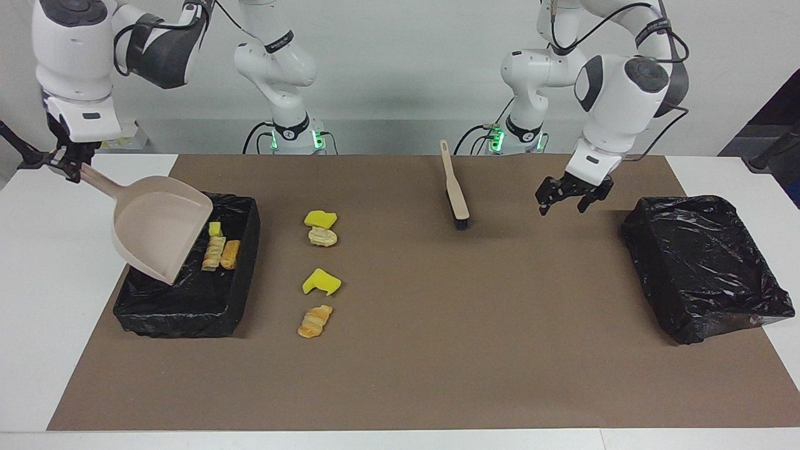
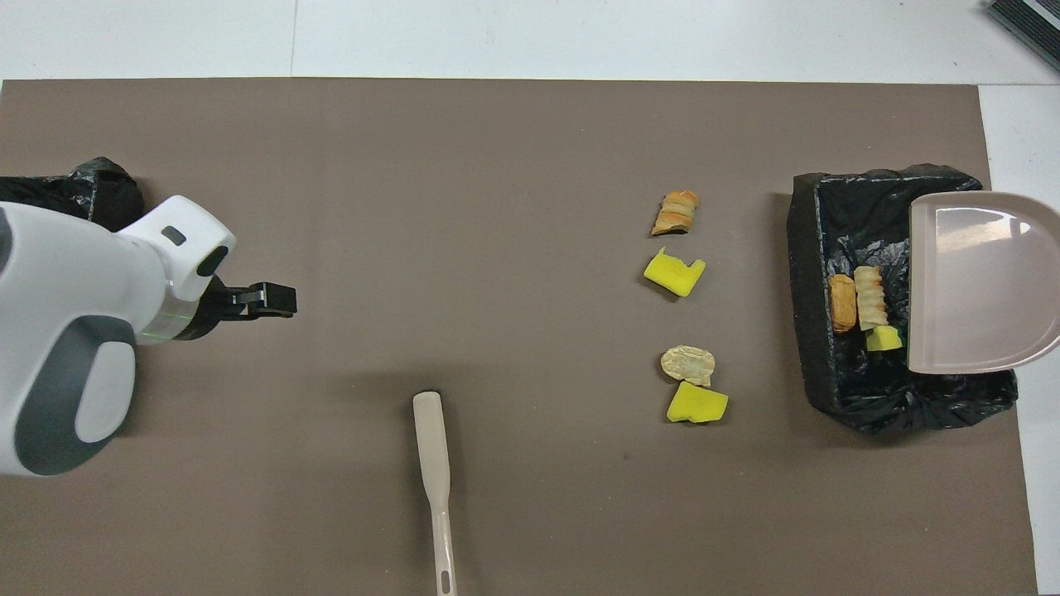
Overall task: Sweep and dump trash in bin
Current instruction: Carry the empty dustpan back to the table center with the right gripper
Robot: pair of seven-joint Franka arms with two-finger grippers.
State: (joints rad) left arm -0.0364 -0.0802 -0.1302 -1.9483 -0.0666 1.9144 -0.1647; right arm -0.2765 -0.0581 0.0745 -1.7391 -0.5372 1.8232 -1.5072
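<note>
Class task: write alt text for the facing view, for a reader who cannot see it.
The right gripper tips a beige dustpan over a black bin holding three scraps. Four scraps lie on the mat beside the bin. The open left gripper hangs between a brush and a second bin.

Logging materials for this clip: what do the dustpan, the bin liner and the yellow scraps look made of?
Dustpan: smooth beige plastic, by its even matte sheen and moulded shape. Bin liner: thin black plastic film, crinkled and glossy. Yellow scraps: probably sponge or foam, matte with cleanly cut edges, though that stays uncertain.
</note>
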